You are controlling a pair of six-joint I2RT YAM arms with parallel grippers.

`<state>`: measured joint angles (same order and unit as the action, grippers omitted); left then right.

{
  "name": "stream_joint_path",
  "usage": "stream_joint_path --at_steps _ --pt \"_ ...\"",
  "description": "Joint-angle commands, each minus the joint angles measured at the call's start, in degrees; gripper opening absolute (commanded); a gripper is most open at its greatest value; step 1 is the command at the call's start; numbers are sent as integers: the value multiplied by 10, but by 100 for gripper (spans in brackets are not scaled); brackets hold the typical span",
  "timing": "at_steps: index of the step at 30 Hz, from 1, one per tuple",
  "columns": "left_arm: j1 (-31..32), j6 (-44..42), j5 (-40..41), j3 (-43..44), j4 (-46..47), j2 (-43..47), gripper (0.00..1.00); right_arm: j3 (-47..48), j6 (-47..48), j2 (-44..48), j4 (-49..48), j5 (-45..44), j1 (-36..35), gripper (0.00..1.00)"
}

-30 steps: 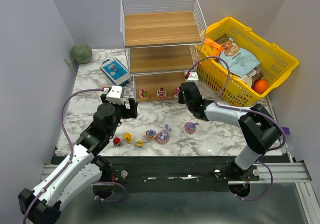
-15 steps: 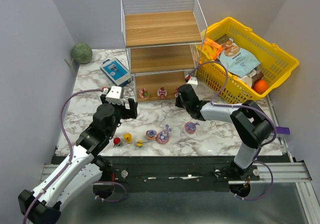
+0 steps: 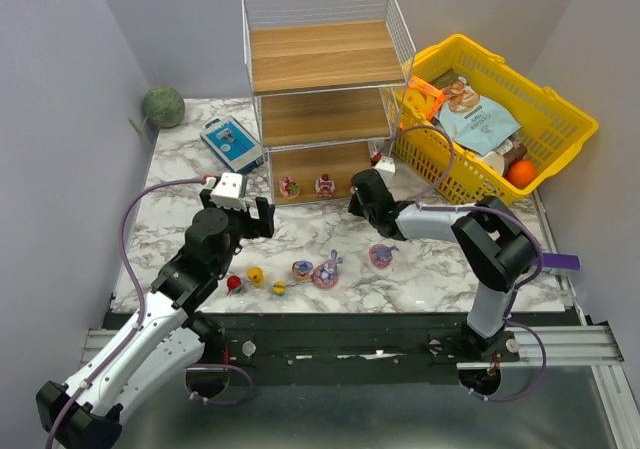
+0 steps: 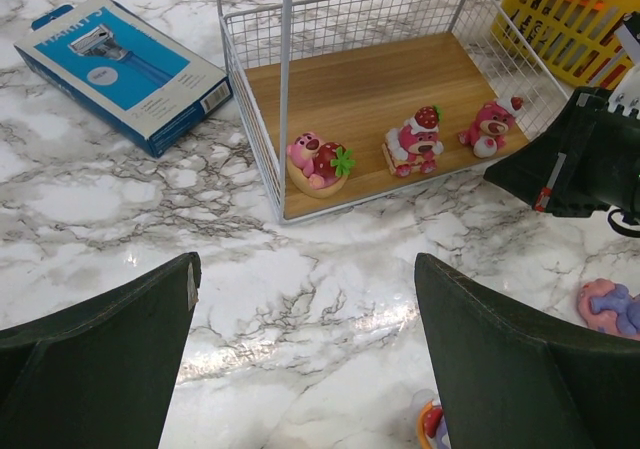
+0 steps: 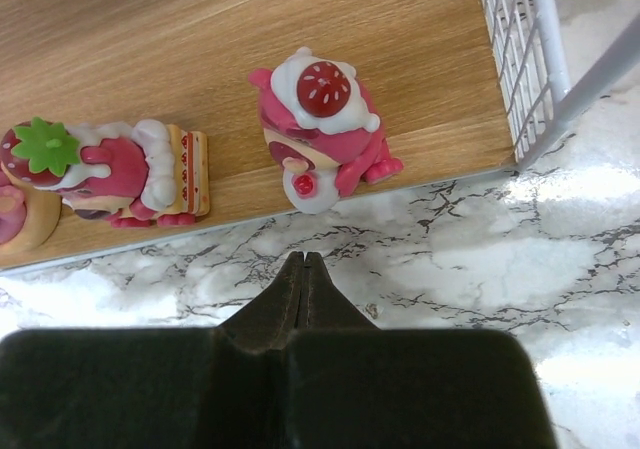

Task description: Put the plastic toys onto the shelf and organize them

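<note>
My right gripper [image 5: 302,261] is pinched shut (holding nothing) before the pink toy [image 5: 320,134] on the shelf [image 5: 200,29]; my left gripper [image 4: 305,269] gapes wide.

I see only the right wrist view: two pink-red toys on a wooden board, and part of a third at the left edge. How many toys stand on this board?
Observer: Three pink-red toys stand in a row on the lowest board of the shelf.
Operator: And how many toys lie on the table?
Observer: Six loose toys lie on the table, between the shelf and the arm bases.
Operator: Is the left end effector free?
Observer: Yes, the left end effector is open and holds nothing.
</note>
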<state>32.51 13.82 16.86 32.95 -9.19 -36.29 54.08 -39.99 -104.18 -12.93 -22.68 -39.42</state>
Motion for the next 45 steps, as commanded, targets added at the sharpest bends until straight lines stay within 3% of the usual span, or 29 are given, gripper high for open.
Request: stream_joint_path --at_steps 1,6,18,23,27,29,34,37,45 --pt "-3 5 -2 -6 0 4 96 3 -32 -11 -17 -42 2 1" --pt "-3 7 -2 -6 -1 5 96 -20 -22 10 -53 -43 0 1" --pt "-3 1 18 -1 -11 27 96 -95 182 179 -55 -36 -51 1" --pt "-4 2 26 16 -29 35 96 -68 352 252 1 45 -71 1" --pt "-4 9 19 40 -52 43 96 1 523 263 153 143 -70 1" --pt "-4 13 9 53 -58 43 96 0 625 279 184 195 -72 1" --pt "-4 26 -6 73 -80 41 95 -75 812 344 149 215 -71 1" --pt "-4 36 -10 70 -86 48 94 -111 901 335 99 194 -68 1" --pt "-4 74 2 31 -105 105 94 -108 999 261 51 306 -33 1"
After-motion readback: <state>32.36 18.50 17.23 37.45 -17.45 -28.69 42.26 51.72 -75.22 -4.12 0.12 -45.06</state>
